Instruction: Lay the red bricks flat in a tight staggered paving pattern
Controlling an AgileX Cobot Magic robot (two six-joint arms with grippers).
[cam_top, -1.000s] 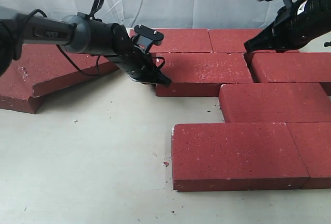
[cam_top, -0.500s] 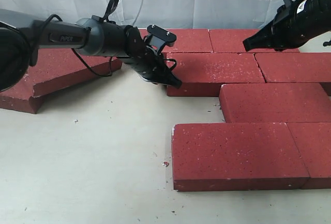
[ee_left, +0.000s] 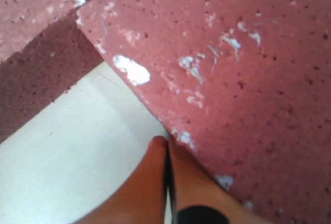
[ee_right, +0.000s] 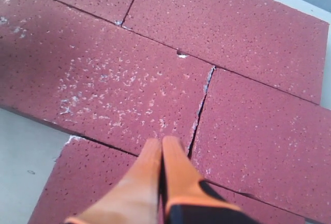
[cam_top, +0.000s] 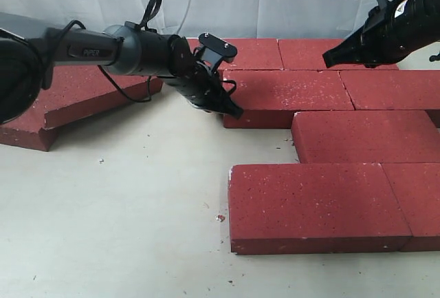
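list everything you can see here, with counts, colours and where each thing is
laid bricks: seven, dark red, flat in staggered rows on the right
loose bricks: two, dark red, overlapping at far left
crumbs: a few, red, left of the front row
surface: one, cream, under everything
cloth: one, white, behind
left arm: one, grey, from the left
right arm: one, black, top right
left fingers: two, orange, shut, at a second-row brick's end
right fingers: two, orange, shut, over the back rows

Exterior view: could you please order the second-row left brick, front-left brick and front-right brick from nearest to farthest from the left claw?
1. Second-row left brick, its left end at the left claw.
2. Front-left brick, nearer the camera.
3. Front-right brick, at the right edge.
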